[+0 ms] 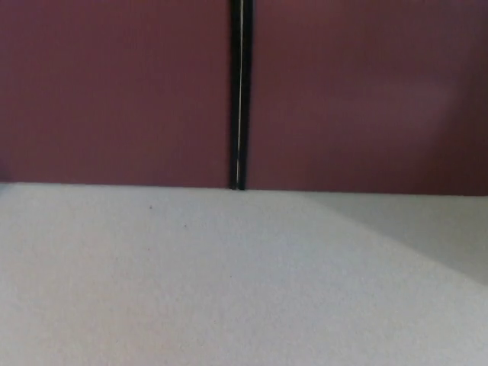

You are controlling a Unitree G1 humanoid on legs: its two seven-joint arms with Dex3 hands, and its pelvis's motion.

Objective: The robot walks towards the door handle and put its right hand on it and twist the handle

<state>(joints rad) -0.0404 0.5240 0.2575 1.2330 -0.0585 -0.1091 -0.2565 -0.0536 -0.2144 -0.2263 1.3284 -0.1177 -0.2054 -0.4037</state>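
Observation:
Two dark red door panels fill the upper half of the head view: a left panel (114, 91) and a right panel (366, 91). A thin black vertical gap (239, 91) runs between them down to the floor. No door handle shows in this view. Neither of my hands nor any part of my arms is visible.
Pale grey speckled floor (191, 282) covers the lower half and meets the doors along a straight line. A slanted shadow (435, 229) lies on the floor at the right.

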